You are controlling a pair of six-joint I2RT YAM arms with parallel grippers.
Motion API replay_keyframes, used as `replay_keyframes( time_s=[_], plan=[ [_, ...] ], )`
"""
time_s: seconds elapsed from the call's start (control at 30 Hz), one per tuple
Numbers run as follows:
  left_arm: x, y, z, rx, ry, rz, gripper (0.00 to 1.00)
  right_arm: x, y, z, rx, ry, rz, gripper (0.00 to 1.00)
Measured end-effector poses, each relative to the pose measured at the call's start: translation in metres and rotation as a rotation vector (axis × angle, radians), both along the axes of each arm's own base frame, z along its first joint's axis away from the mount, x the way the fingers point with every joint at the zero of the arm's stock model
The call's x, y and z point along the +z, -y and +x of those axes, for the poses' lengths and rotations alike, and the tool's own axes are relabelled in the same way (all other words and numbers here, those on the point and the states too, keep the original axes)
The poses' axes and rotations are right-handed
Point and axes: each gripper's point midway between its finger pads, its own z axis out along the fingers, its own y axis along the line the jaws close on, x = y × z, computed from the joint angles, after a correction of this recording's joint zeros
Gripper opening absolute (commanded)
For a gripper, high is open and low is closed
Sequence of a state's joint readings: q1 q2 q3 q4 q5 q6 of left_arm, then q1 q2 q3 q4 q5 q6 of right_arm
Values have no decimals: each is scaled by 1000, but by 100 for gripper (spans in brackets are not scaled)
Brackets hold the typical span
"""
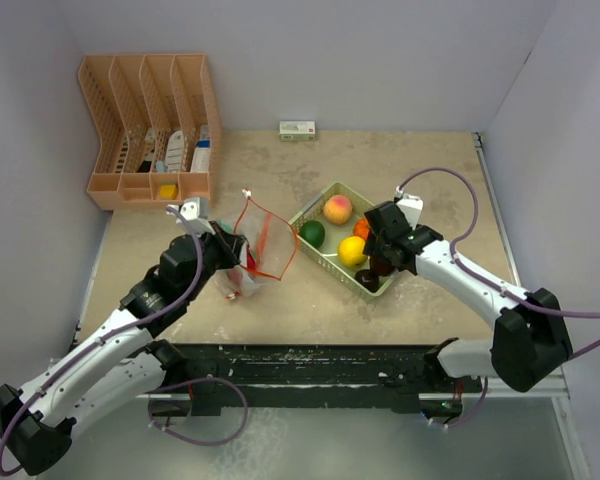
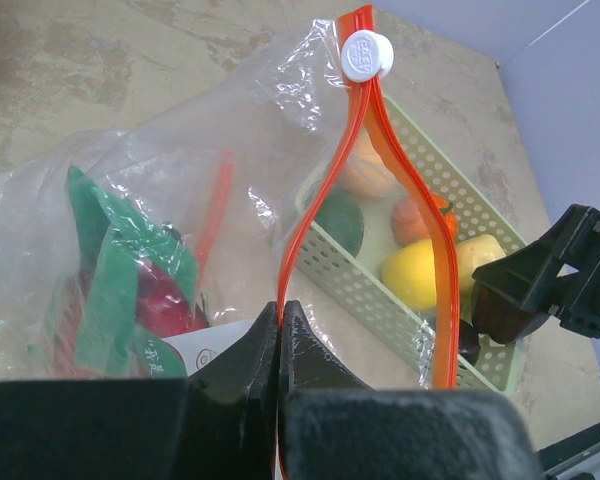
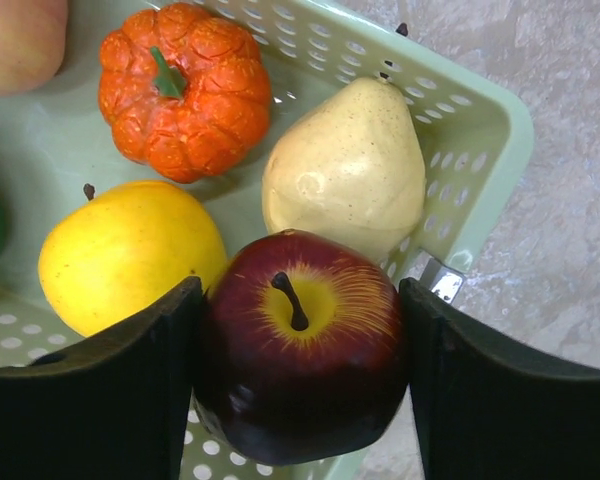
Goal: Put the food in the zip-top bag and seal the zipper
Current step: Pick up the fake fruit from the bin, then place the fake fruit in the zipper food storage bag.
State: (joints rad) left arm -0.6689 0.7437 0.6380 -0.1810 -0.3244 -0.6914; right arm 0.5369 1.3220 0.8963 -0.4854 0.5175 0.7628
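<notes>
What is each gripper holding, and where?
Left gripper pinches the bag by its orange zipper strip; right gripper clasps the dark red apple by its sides.

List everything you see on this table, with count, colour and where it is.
clear crinkly zip-top bag: one, transparent, left of the tray, mouth open
orange-red zipper strip: one, along the bag's mouth, white slider at its end
red and green pieces: toy food inside the bag, count unclear
pale green perforated plastic tray: one, centre right
toy food in tray: seven; peach, dark green fruit, orange pumpkin, yellow apple, pale pear, dark red apple, another dark fruit
orange plastic desk organiser: one, back left
small white box: one, at the back wall
left gripper: black, shut on the zipper strip
right gripper: black, closed on the dark red apple
</notes>
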Motion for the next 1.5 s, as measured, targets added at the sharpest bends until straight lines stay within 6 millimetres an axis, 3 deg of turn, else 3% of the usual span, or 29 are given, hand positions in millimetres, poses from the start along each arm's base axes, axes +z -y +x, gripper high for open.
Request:
replay_keyframes(
  time_s=[0.1, 0.23, 0.33, 0.4, 0.53, 0.67, 0.7, 0.87, 0.97, 1.17, 1.37, 1.5],
  plan=[
    [2, -1, -1, 1, 6, -4, 0, 0, -2, 1, 9, 3, 7, 23],
    [2, -1, -1, 1, 5, -3, 0, 5, -2, 0, 16, 11, 13, 20],
    [-1, -2, -2, 3, -5, 7, 0, 24, 0, -2, 34, 44, 21, 18],
    [-3, -3, -2, 4, -10, 14, 0, 48, -6, 1, 74, 99, 55, 17],
    [-3, -2, -1, 4, -14, 18, 0, 119, -36, 7, 225, 295, 227, 13],
    [-2, -1, 0, 5, -15, 19, 0, 185, -87, 3, 443, 468, 415, 13],
    [-1, -1, 0, 5, -16, 20, 0, 205, -110, 2, 522, 521, 459, 13],
    [3, 0, 2, 4, -14, 18, 0, 215, -203, -34, 814, 525, 545, 13],
    [7, 1, 3, 3, -13, 17, 0, 208, -235, -47, 915, 507, 576, 13],
    [13, 4, 2, -12, -15, 13, 0, 207, -257, -35, 939, 543, 608, 14],
    [23, 5, -1, -26, -16, 8, 0, 184, -280, -21, 940, 517, 585, 16],
    [33, 2, -4, -25, 0, -3, 0, 166, -296, -17, 939, 487, 549, 35]
  ],
)
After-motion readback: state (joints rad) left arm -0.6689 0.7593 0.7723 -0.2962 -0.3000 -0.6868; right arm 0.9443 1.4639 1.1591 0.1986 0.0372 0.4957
